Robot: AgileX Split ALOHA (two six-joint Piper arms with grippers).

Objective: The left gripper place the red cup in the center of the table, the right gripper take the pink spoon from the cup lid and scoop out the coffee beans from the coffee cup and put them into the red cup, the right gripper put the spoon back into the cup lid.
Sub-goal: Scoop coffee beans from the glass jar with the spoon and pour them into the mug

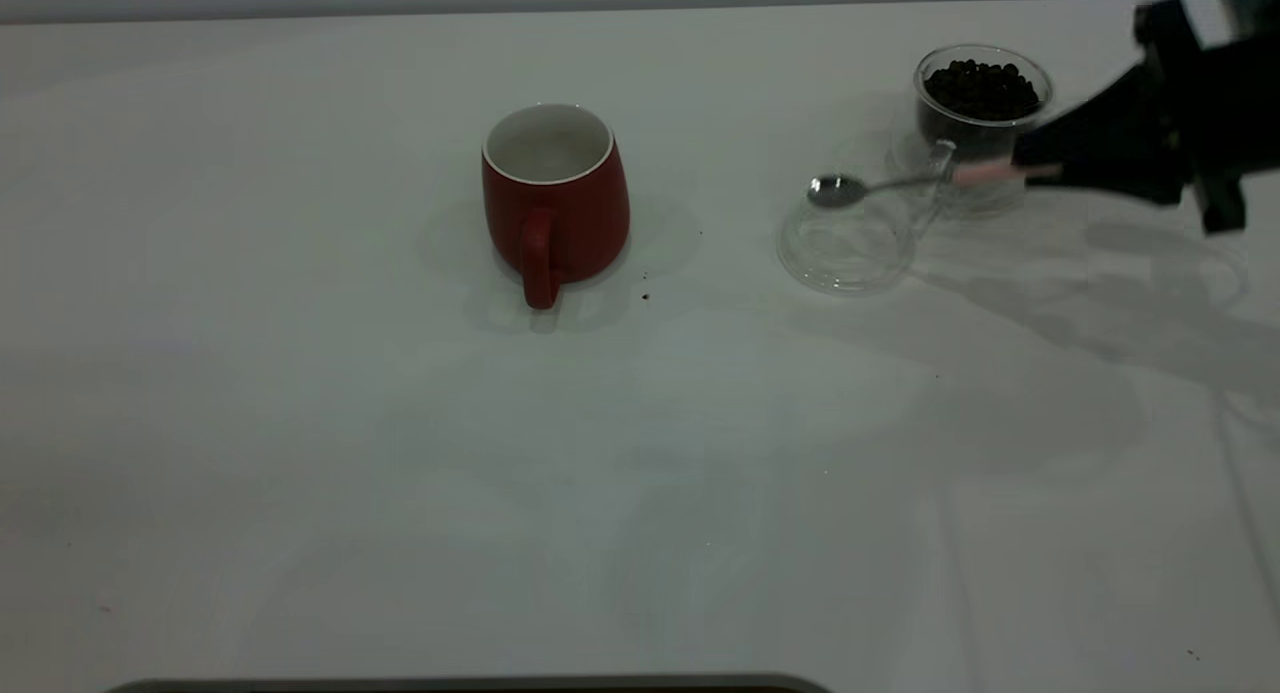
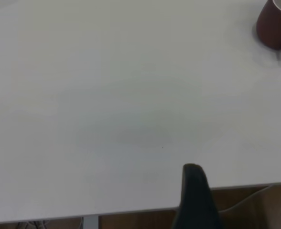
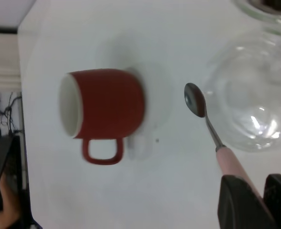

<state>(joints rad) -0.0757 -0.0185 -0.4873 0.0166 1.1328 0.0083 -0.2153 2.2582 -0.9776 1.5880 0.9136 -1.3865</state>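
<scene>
The red cup stands upright in the middle of the table, handle toward the front and its white inside bare; it also shows in both wrist views. My right gripper is shut on the pink handle of the pink spoon. The spoon is held in the air, its shiny bowl over the far rim of the cup lid. Behind it stands the coffee cup, filled with coffee beans. A dark part of my left gripper hangs over the table's edge, far from the red cup.
A few dark specks lie on the table just right of the red cup. The table's edge runs under the left gripper, with a wooden floor beyond. A dark strip borders the front edge.
</scene>
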